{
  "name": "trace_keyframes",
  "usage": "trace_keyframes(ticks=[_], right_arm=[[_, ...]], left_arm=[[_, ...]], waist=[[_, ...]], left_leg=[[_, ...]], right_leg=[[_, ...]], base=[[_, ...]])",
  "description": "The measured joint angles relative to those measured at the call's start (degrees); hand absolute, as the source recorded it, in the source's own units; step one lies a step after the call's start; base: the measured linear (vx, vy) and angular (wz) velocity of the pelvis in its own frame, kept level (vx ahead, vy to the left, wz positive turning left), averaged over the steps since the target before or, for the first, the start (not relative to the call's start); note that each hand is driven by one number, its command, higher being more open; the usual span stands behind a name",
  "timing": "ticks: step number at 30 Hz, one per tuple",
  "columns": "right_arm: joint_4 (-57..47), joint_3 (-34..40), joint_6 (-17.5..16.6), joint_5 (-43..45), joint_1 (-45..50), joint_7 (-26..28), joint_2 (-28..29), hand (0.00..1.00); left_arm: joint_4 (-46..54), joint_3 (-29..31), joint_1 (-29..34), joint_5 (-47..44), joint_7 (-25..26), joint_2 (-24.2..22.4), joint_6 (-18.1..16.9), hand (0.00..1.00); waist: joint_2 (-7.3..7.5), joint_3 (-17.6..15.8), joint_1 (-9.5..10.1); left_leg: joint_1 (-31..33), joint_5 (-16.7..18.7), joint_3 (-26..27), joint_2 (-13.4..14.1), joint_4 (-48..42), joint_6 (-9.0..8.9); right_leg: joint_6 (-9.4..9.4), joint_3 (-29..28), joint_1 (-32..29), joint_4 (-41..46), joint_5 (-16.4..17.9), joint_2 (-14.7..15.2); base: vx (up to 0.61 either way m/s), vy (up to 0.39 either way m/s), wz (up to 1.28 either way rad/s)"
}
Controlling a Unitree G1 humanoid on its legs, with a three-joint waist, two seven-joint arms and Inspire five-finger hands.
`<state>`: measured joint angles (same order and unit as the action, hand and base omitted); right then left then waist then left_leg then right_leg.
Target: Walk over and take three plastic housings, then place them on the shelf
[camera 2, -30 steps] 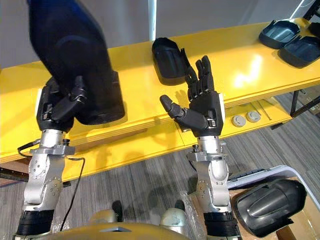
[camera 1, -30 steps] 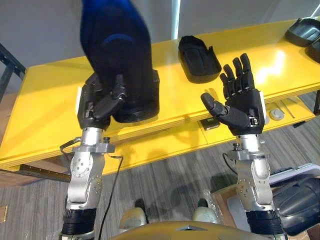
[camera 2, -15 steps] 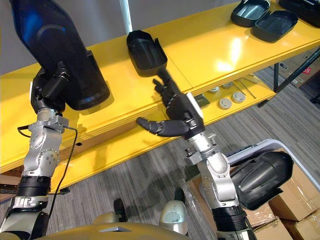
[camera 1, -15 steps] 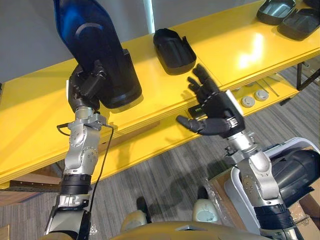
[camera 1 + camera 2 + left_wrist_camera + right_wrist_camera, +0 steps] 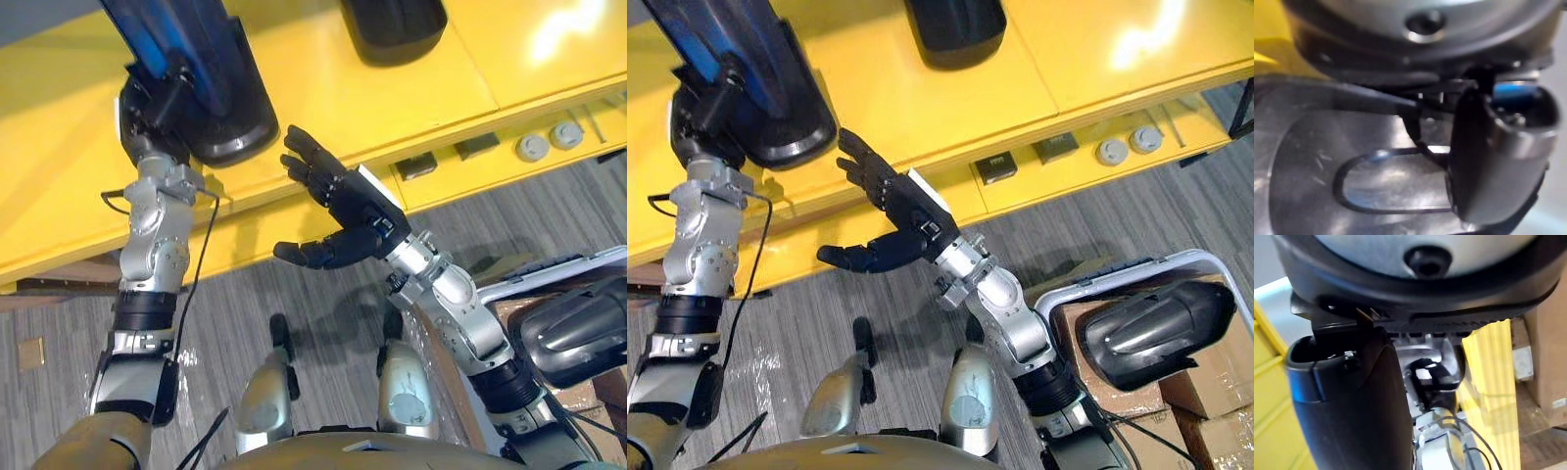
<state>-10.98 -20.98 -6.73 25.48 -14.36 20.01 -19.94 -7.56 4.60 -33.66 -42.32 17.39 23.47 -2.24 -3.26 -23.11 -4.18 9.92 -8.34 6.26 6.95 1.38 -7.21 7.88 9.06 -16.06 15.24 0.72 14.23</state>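
My left hand (image 5: 155, 90) is shut on a large dark plastic housing (image 5: 208, 86), which stands tilted with its lower end on the yellow shelf (image 5: 323, 93). Its glossy skin shows close past the thumb (image 5: 1484, 161) in the left wrist view. A second housing (image 5: 955, 24) lies farther back on the shelf. A third housing (image 5: 1156, 328) lies in a white bin (image 5: 1056, 294) on the floor at the lower right. My right hand (image 5: 345, 213) hangs open in front of the shelf's edge, fingers spread, holding nothing. The held housing (image 5: 1352, 406) also appears in the right wrist view.
Two grey round discs (image 5: 549, 142) and small dark blocks (image 5: 416, 164) sit on the shelf's lower ledge. Cardboard boxes (image 5: 1205, 392) stand under and beside the bin. Grey wood-pattern floor (image 5: 294, 294) lies between me and the shelf.
The camera has tipped down and nearer the shelf. My right hand has swung left toward the held housing and stayed open. The left hand keeps its hold.
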Motion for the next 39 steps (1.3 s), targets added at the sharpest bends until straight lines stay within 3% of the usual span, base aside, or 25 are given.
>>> trace_keyframes(ticks=[3,4,16,26,34,39], right_arm=[[-0.11,-0.25,0.06,0.22,-1.12,-1.11,0.55,1.00],[-0.11,-0.32,0.06,0.22,-1.54,-1.35,0.56,1.00],[0.09,-2.20,0.00,-0.29,-4.73,-4.83,0.59,1.00],[2.14,-3.30,0.19,-0.27,-5.47,-5.65,1.04,1.00],[2.16,-3.67,1.41,-0.27,-2.74,-5.89,1.12,1.00],[1.71,-3.27,1.25,-0.53,0.47,-6.40,1.17,1.00]], left_arm=[[-3.09,-2.07,-2.24,1.91,0.91,0.22,-0.11,0.00],[-3.00,-2.11,-2.45,2.45,0.92,0.42,-0.09,1.00],[-5.65,-7.06,-7.35,9.00,6.01,2.24,-0.78,1.00],[-9.46,-7.55,-9.98,9.24,8.28,2.29,-1.60,1.00],[-12.53,-7.27,-10.49,11.43,10.82,4.06,3.66,1.00],[-12.40,-4.73,-7.23,11.28,10.95,5.33,3.98,1.00]], waist=[[-0.01,-1.06,0.20],[-0.01,-1.06,0.20],[0.19,-1.19,0.86],[0.86,-1.50,0.90],[1.16,-1.59,0.32],[1.11,-1.46,-0.23]], left_leg=[[1.20,-0.56,-0.24,0.00,0.03,0.13],[1.53,-0.67,-0.25,0.00,0.02,0.13],[4.73,-1.52,-1.26,-0.03,0.01,-0.10],[3.14,-2.52,-0.68,-0.07,1.69,-0.22],[-1.78,-2.93,0.44,-0.33,3.32,0.15],[-4.61,-1.95,1.38,-0.40,3.32,0.40]], right_leg=[[-0.41,-0.02,-1.51,1.05,0.50,0.08],[-0.32,-0.07,-1.96,1.30,0.63,0.09],[0.45,-0.35,-6.16,4.85,1.91,0.39],[0.42,-0.96,-6.11,5.65,2.00,0.43],[0.54,-1.12,-1.58,3.51,1.43,0.35],[1.01,-1.23,1.78,1.44,0.90,0.24]], base=[[-0.05,-0.040,0.06],[-0.05,-0.041,0.02],[-0.01,-0.040,0.05],[0.00,-0.026,-0.02],[0.03,-0.025,-0.07],[0.05,-0.020,-0.07]])
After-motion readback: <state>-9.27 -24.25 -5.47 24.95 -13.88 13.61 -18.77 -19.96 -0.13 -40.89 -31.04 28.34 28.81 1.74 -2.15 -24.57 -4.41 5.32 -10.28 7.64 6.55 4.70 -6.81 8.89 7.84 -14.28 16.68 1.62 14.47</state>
